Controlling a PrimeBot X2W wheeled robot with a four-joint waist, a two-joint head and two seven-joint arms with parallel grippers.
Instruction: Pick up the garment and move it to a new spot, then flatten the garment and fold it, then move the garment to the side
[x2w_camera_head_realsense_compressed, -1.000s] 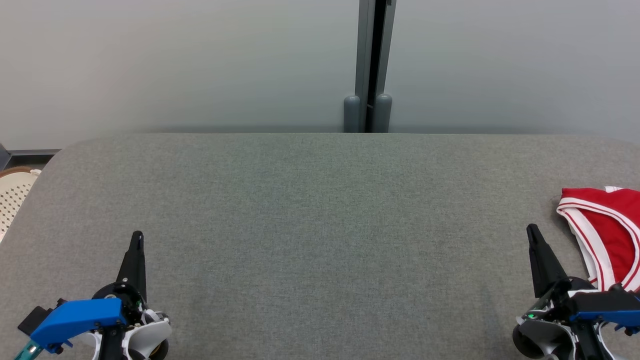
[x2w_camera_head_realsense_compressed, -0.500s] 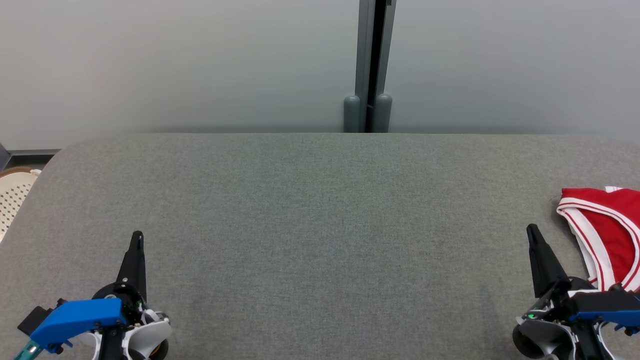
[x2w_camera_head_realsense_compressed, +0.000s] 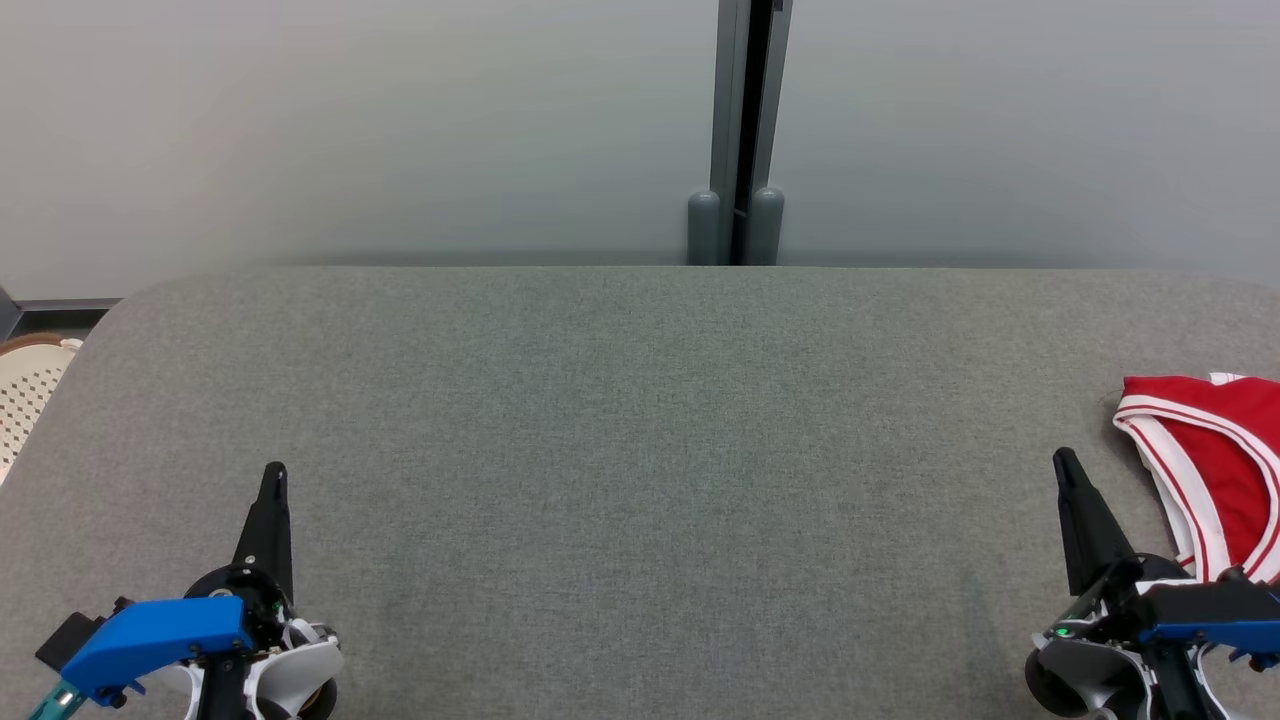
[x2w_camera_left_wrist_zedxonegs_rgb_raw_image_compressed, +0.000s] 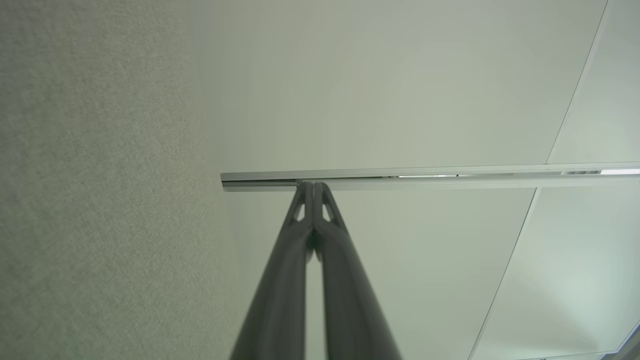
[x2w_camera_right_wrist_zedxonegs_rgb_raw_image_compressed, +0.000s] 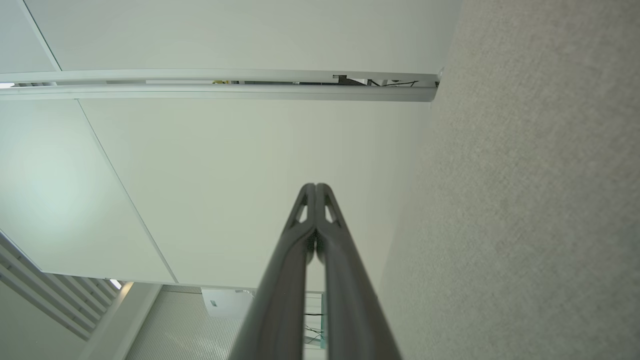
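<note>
While both arms sit parked low over the near part of the grey table (x2w_camera_head_realsense_compressed: 640, 400), we find nothing shifted over the past second; the left gripper (x2w_camera_head_realsense_compressed: 274, 475) and the right gripper (x2w_camera_head_realsense_compressed: 1064, 462) hold the same poses, fingers pressed together and gripping nothing, which both wrist views confirm for the left gripper (x2w_camera_left_wrist_zedxonegs_rgb_raw_image_compressed: 313, 187) and the right gripper (x2w_camera_right_wrist_zedxonegs_rgb_raw_image_compressed: 315, 187); the red garment (x2w_camera_head_realsense_compressed: 1215, 450) with white trim lies on the table just outboard of the right gripper, close to its finger but apart from it, and runs out of the frame on that side; we cannot tell how neatly it is folded, since much of it is cut off; that stillness suggests to us a pause, either with the garment already set aside or with the pick-up not yet begun; ahead of both grippers and between them the cloth surface lies bare as far as the table's far edge, where a pale wall (x2w_camera_head_realsense_compressed: 350, 130) and a dark post (x2w_camera_head_realsense_compressed: 745, 130) stand; outboard of the left gripper the table's rounded corner falls away toward a white perforated basket (x2w_camera_head_realsense_compressed: 25, 395), so we judge the room there tighter.
</note>
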